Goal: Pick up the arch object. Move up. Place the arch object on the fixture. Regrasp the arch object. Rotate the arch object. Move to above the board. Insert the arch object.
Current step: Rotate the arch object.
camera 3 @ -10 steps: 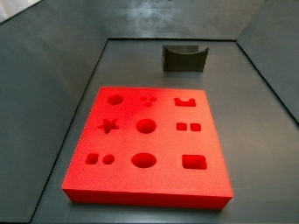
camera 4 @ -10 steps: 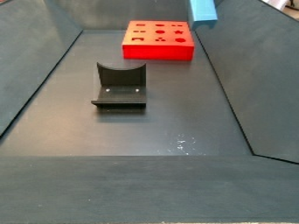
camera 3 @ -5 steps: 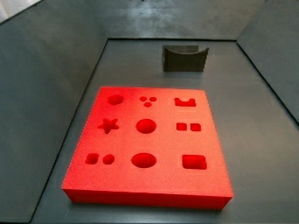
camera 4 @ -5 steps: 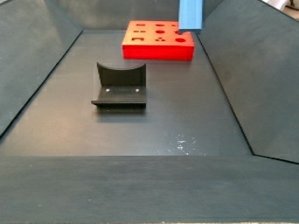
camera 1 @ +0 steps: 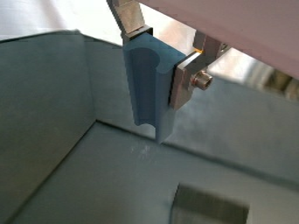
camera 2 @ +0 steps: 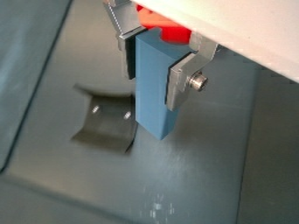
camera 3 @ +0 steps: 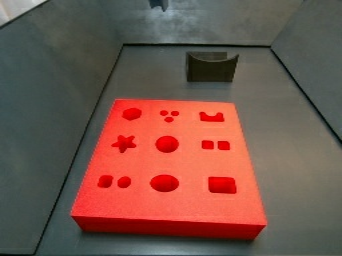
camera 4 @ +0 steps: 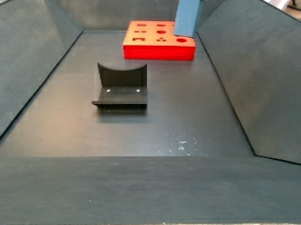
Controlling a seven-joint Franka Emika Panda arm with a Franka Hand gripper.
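Observation:
My gripper (camera 1: 159, 66) is shut on the arch object (camera 1: 149, 83), a slate-blue elongated block that hangs upright between the silver fingers (camera 1: 186, 77) in both wrist views. In a wrist view the gripper (camera 2: 155, 80) holds the arch object (camera 2: 156, 92) in the air, with the fixture (camera 2: 105, 128) on the floor below it and the red board (camera 2: 167, 32) behind it. In a side view the arch object (camera 4: 186, 18) hangs over the board's (camera 4: 159, 51) far right edge, well beyond the fixture (camera 4: 121, 86). The gripper itself is cut off above that view.
The board (camera 3: 171, 205) lies in the middle of a dark bin with sloping grey walls (camera 3: 60, 60). The fixture (camera 3: 210, 66) stands beyond it near the far wall. A small dark tip (camera 3: 160, 4) shows at the upper edge of this side view.
In a side view the arch object has moved left from the upper right corner and now hangs upright over the board's edge. A dark tip has come into the other side view.

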